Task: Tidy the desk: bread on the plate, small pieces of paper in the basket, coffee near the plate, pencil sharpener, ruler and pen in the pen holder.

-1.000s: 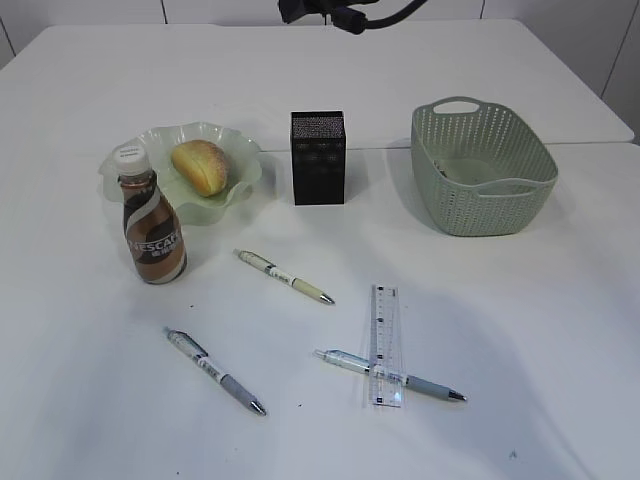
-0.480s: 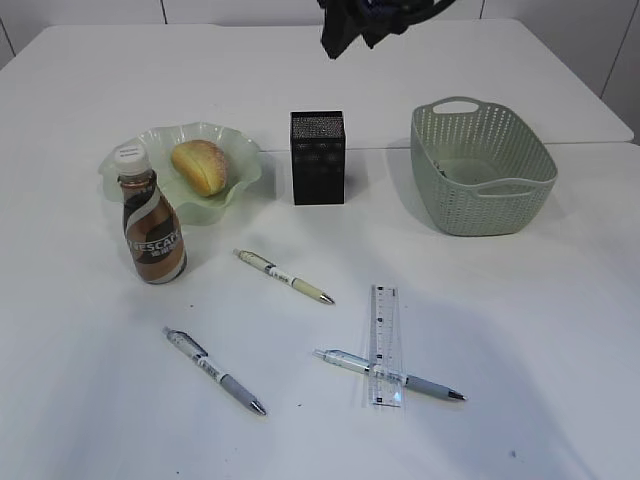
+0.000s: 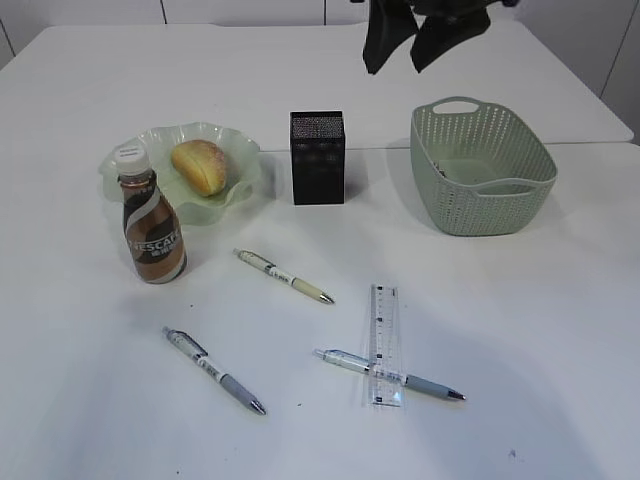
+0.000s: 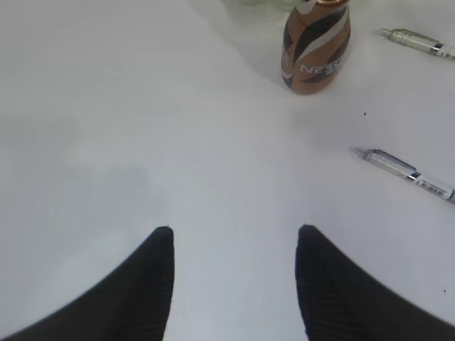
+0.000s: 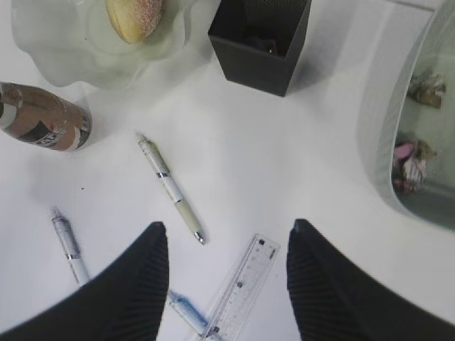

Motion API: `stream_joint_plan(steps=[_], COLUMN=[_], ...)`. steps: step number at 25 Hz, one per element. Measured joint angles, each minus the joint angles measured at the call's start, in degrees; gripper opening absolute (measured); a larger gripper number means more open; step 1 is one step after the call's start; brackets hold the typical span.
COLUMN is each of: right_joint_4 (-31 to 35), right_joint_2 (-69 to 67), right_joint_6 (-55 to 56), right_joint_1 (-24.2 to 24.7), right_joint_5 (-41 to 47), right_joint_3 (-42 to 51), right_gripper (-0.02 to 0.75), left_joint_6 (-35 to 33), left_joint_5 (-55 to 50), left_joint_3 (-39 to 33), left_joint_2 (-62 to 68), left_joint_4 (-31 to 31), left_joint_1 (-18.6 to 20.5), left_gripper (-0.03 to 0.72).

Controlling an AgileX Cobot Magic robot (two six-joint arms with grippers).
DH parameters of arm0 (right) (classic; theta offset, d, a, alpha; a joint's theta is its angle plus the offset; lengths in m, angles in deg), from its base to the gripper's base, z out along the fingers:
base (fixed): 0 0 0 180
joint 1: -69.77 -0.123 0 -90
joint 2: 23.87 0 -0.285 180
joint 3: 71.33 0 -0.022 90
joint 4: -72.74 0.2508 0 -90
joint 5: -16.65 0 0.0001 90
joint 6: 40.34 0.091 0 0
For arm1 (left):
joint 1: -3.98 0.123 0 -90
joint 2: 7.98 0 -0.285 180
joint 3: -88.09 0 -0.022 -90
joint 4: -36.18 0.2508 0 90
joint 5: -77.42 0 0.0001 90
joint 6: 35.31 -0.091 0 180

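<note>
While mesh hides the pen holder (image 5: 263,42) contents (dark), basket (image 3: 482,170) papers blur

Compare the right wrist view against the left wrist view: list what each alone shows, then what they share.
Right wrist only: bread on the plate, pen holder, ruler, paper pieces in the basket, open right gripper.
Left wrist only: open left gripper over bare desk.
Both: coffee bottle and two pens.
</note>
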Motion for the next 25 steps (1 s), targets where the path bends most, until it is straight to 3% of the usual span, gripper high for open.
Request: stream_joint_plan(steps=[8, 13, 25], right_joint_4=[2.11, 1.73, -1.36], right_joint_2=[5.47, 5.47, 2.64], right_joint_6=[10.32, 15.78, 20.11], right_joint_1=[-0.12, -3.04, -4.59], right_joint_5=[0.00, -0.21, -0.65], right_joint_3=[16.56, 24.58, 26.93], right_gripper=[0.426, 0.427, 0.427], left_joint_6=[0.00, 0.00, 0.00], left_joint_5=[-4.11, -5.86, -12.50], left_joint_3=[7.59, 8.92, 9.06], left_joint_2=[0.00, 0.00, 0.00], left_joint_4=[-0.52, -2.37, -3.40], left_joint_1=[0.00, 0.00, 0.00], left_gripper=[0.383, 0.380, 0.380])
